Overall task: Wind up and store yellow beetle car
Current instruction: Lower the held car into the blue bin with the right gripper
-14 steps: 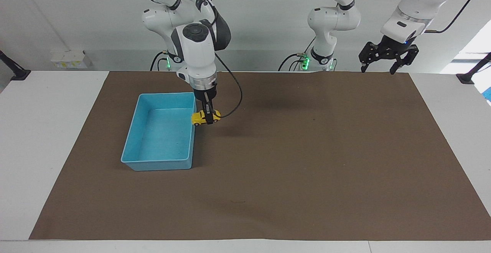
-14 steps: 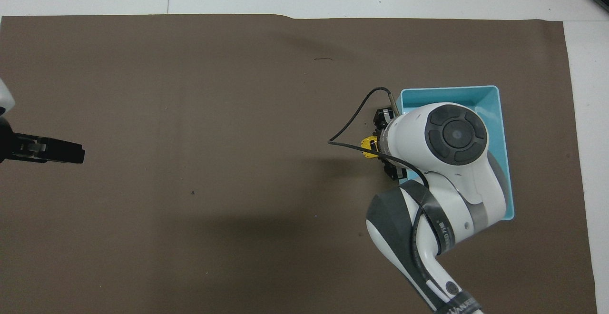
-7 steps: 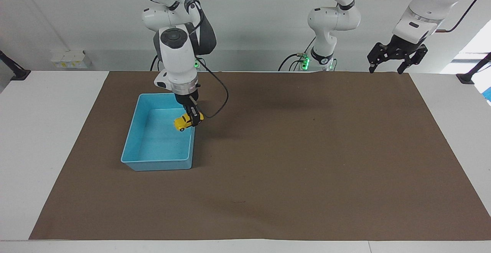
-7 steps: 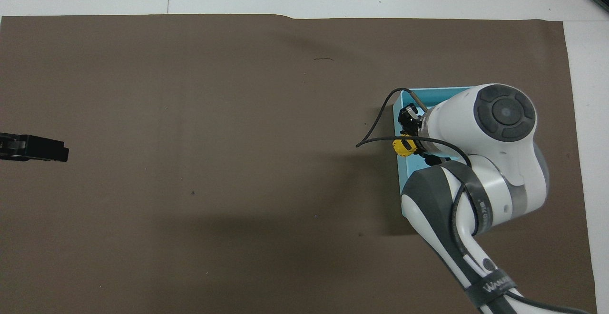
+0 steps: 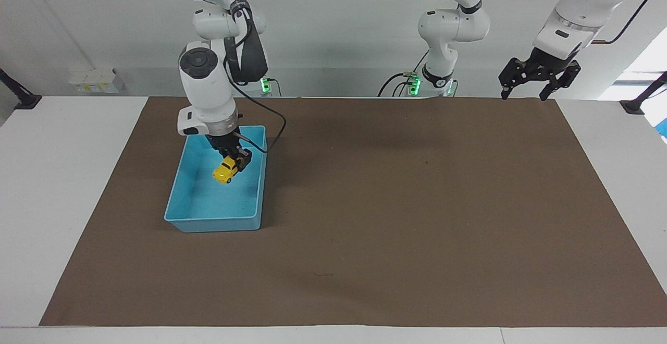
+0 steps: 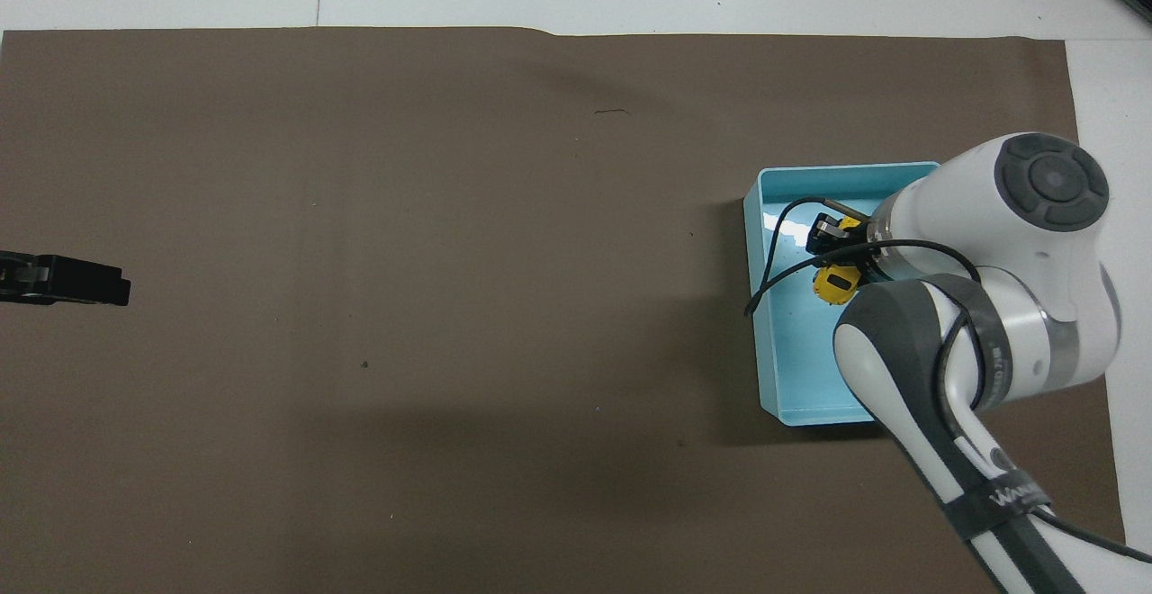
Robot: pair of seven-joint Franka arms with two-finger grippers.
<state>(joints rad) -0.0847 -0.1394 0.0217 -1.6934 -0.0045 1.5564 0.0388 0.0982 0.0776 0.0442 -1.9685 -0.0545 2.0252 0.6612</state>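
Right end effector (image 5: 235, 162) clamped on yellow beetle car (image 5: 225, 170), nose tilted down over light-blue bin (image 5: 213, 222). Car looks light, rigid, glossy; gripped across its flanks. Left end effector (image 5: 523, 91) waits, fingers apart, empty.

1. The right gripper (image 5: 237, 162) has carried the yellow beetle car (image 5: 225, 170) from beside the light-blue bin (image 5: 177, 177) rim to over its inside.
2. The left gripper (image 5: 523, 92) has stayed nearly in place.
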